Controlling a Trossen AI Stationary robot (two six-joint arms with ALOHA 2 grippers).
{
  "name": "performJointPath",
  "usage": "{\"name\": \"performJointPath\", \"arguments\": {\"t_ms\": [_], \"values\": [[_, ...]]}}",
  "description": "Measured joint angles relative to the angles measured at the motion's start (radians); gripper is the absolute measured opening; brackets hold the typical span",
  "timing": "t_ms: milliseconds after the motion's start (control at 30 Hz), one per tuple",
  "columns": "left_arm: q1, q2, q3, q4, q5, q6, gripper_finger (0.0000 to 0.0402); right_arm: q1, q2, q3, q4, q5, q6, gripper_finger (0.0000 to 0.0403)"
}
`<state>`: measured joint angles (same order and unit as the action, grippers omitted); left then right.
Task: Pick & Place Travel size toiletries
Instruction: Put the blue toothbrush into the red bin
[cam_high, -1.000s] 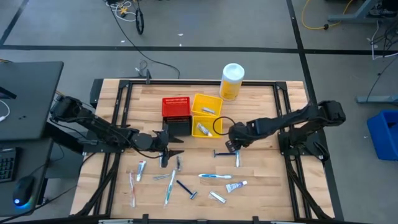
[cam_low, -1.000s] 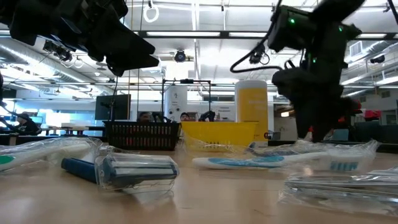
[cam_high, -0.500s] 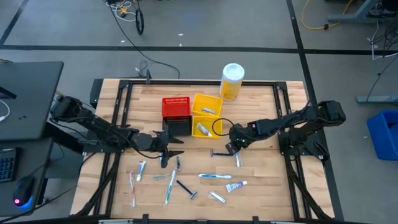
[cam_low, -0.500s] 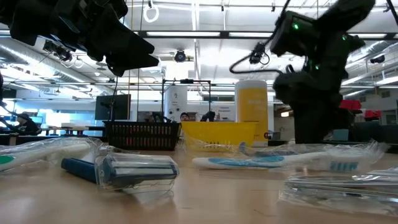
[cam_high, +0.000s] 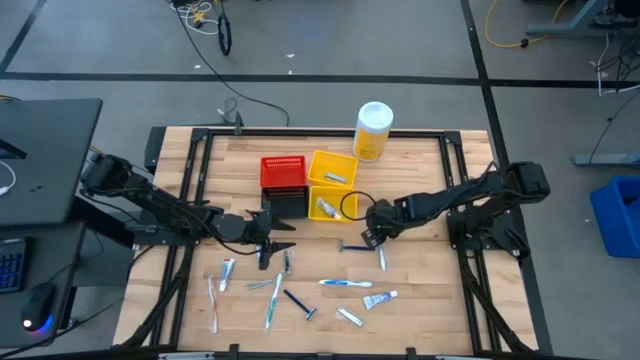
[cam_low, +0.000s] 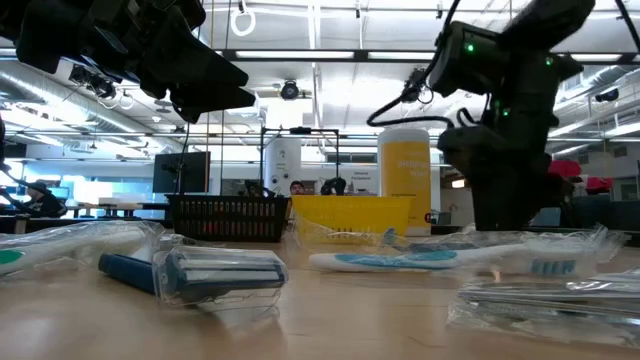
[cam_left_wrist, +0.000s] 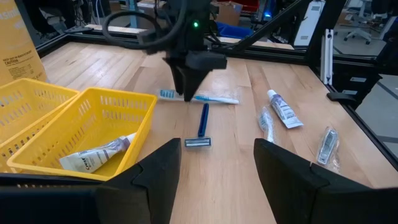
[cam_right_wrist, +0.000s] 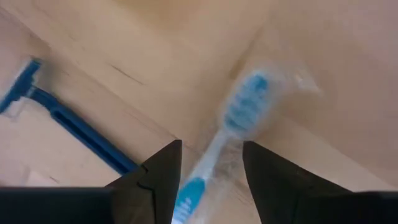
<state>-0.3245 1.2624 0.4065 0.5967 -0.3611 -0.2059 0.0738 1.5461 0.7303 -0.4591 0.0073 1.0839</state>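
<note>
Right hand (cam_high: 372, 237) poised low over the worktop (cam_high: 420, 290), fingers parted astride a wrapped blue-and-white toothbrush (cam_right_wrist: 231, 134) without closing on it; a blue razor (cam_right_wrist: 68, 127) lies just beside that toothbrush. Left hand (cam_high: 283, 236) hangs half open and empty in front of the black bin (cam_high: 288, 207), near the yellow bins (cam_high: 330, 185) and the red bin (cam_high: 283, 171). One yellow bin holds a white-silver tube (cam_left_wrist: 96, 154). Remaining toiletries are scattered on the near half of the worktop: a second blue-and-white toothbrush (cam_high: 346, 284), tubes (cam_high: 378, 299), a dark blue razor (cam_high: 300, 304), a red-and-white toothbrush and a teal-and-white one. Yellow bottle (cam_high: 372, 131) stands at the far edge.
</note>
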Motion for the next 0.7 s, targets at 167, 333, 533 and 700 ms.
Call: {"name": "performJointPath", "arguments": {"t_ms": [167,333,533,700], "values": [[0.0,0.0,0.0,-0.001,0.0,0.0,0.0212,0.001,0.053,-0.003,0.049,0.017,-0.041,0.0166],[0.0,0.0,0.0,-0.001,0.0,-0.003,0.0212,0.018,0.067,-0.006,0.069,0.168,-0.204,0.0131],[0.0,0.0,0.0,-0.002,0.001,-0.022,0.0212,0.028,0.069,-0.007,0.072,0.204,-0.276,0.0068],[0.0,0.0,0.0,-0.002,0.008,-0.019,0.0212,0.026,0.064,-0.007,0.063,0.158,-0.285,0.0031]]}}
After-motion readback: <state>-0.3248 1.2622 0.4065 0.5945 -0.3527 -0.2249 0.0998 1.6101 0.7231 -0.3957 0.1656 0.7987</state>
